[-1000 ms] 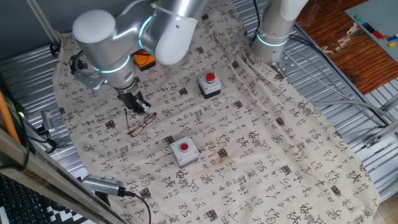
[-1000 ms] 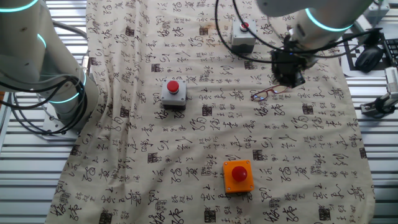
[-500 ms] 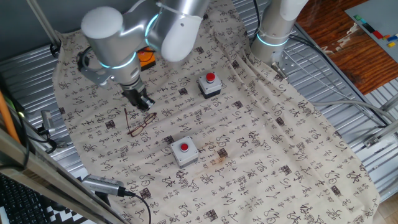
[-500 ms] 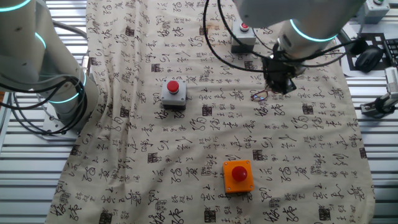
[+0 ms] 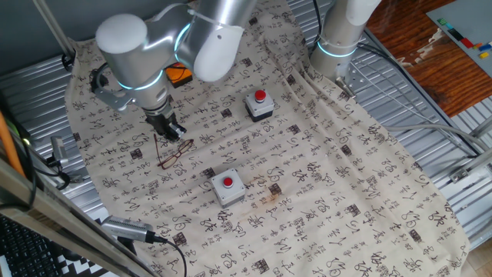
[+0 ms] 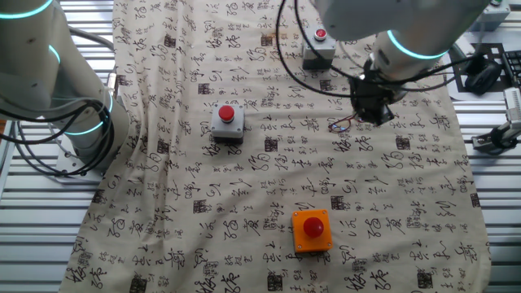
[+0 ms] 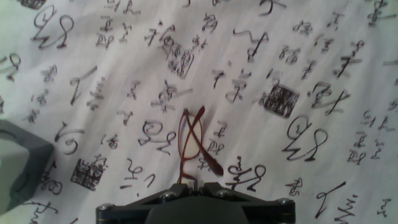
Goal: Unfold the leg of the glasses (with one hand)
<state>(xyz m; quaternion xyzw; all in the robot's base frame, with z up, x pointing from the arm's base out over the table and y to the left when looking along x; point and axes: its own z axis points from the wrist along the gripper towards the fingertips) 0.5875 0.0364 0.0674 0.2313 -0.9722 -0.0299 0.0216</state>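
The glasses [image 5: 175, 151] lie on the printed cloth, thin reddish-brown wire rim with clear lenses. They also show in the other fixed view [image 6: 345, 124] and in the hand view [image 7: 193, 142], where both legs cross over the frame. My gripper [image 5: 171, 131] stands low over the end of the glasses nearest it, also seen in the other fixed view [image 6: 370, 115]. In the hand view my gripper [image 7: 196, 185] has its fingers nearly together with nothing between them.
A grey button box with a red button [image 5: 227, 187] stands in front of the glasses, and a second one [image 5: 260, 105] to the right. An orange button box [image 6: 312, 229] sits behind the arm. A second robot arm's base [image 5: 338, 42] stands at the back right.
The arm swung a little away from the glasses and came back to nearly where it was a second ago. The glasses stay on the cloth in about the same place.
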